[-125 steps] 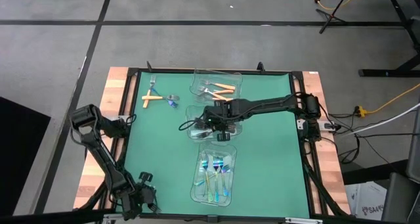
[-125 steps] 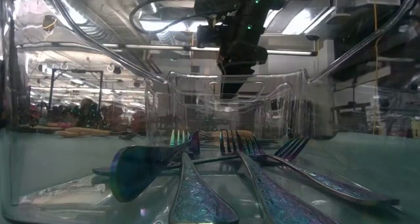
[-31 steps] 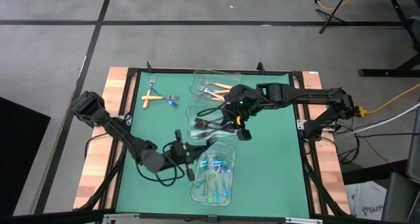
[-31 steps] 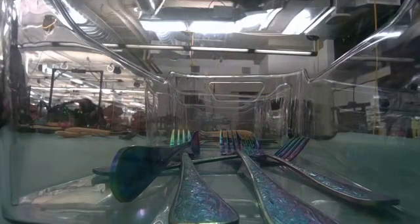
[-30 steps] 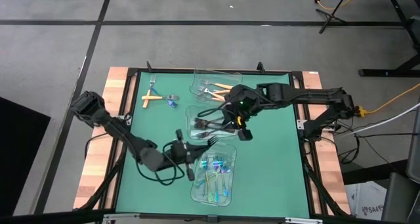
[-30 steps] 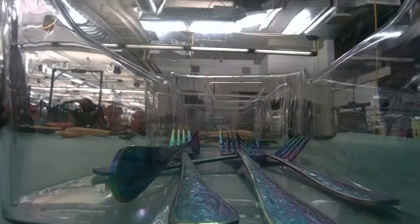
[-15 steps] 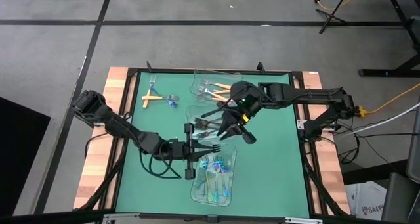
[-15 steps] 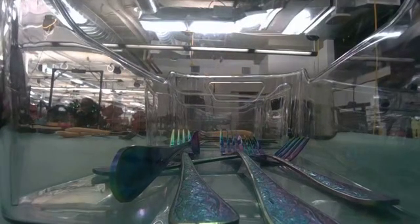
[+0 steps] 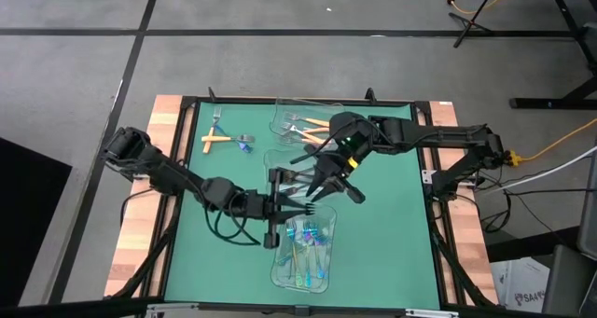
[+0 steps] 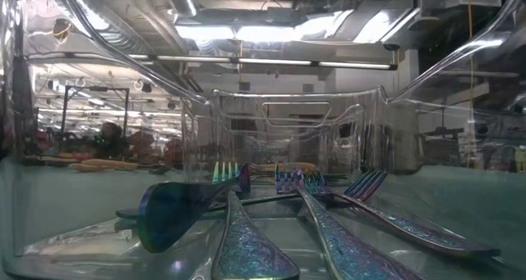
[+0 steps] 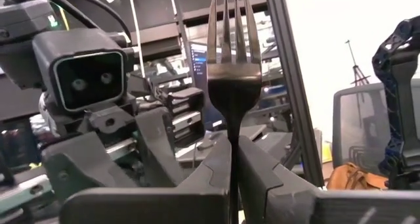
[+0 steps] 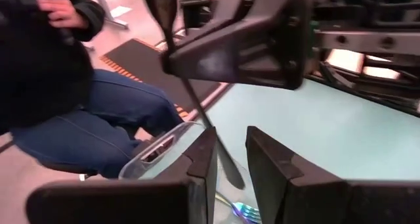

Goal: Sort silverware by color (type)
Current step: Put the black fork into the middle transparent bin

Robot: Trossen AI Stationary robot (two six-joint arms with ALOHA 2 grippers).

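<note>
left hand (image 11: pixel 231 159) pinching one dark fork (image 11: pixel 230 66) | right hand (image 12: pixel 230 159) part-spread around it

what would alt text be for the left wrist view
A dark fork stands upright, tines up, clamped by its handle in the shut left gripper. Beside it sits the right arm's wrist camera, with the room behind.

We see the right hand (image 12: pixel 230 159) parted around a dark fork (image 12: pixel 197 112); beyond the counter (image 12: pixel 341 135), a seated person (image 12: pixel 72 92).
</note>
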